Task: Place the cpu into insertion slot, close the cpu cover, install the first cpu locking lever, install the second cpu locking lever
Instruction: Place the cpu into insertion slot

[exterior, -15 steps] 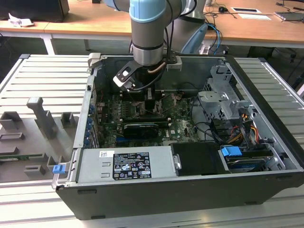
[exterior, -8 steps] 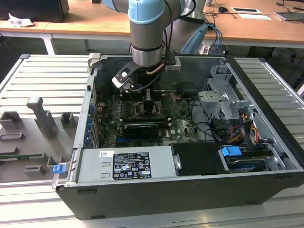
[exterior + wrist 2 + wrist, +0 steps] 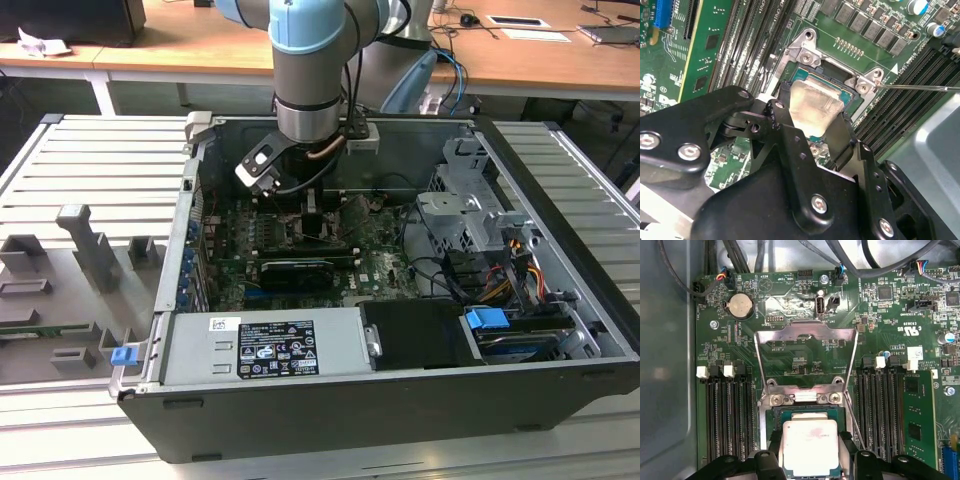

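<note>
Wooden desks (image 3: 200, 55) line the back of the room. A ribbed metal table (image 3: 90, 170) carries an open computer case (image 3: 400, 400), with grey fixtures (image 3: 90, 250) at its 9 o'clock in the exterior view. That view shows the arm (image 3: 310, 70) reaching down onto the motherboard (image 3: 230, 240). In the first wrist view, the gripper (image 3: 810, 440) clamps the cpu (image 3: 810, 450) at the insertion slot (image 3: 805, 412), and the cpu cover (image 3: 807, 331) is swung open; whether the chip is seated, I cannot tell.

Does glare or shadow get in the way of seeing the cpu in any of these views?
Second wrist view: a soft sheen on the cpu top, outline readable; first wrist view: even light, bright reflections along the open cpu cover; exterior view: the case is dim inside under the arm.
</note>
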You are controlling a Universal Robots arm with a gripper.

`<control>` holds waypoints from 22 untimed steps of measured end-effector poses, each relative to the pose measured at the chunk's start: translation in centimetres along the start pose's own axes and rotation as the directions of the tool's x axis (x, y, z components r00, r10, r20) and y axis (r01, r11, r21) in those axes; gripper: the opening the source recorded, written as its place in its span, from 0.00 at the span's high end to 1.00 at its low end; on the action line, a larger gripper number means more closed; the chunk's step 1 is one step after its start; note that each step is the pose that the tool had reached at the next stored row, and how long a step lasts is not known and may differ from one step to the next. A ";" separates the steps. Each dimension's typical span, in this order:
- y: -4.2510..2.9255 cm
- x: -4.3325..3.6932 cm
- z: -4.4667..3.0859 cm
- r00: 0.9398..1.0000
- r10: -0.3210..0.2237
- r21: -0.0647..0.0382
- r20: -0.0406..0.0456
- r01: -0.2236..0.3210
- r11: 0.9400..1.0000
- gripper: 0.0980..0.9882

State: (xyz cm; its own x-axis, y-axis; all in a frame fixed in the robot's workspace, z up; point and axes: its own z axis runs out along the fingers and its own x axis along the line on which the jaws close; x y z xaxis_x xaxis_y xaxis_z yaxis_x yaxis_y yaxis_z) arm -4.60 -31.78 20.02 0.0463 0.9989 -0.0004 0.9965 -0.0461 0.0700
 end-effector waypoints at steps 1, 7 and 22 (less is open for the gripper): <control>0.00 0.00 0.00 1.000 -0.001 0.000 0.000 0.001 1.000 0.52; 0.00 0.01 0.00 1.000 -0.001 0.000 0.000 0.001 1.000 0.44; 0.55 0.59 0.15 1.000 -0.004 0.000 -0.001 0.004 1.000 0.37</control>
State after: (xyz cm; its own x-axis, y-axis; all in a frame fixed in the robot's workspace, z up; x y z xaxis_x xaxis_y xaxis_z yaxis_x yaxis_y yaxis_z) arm -4.01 -31.22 19.92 0.0423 0.9991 0.0002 0.9966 -0.0422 0.0701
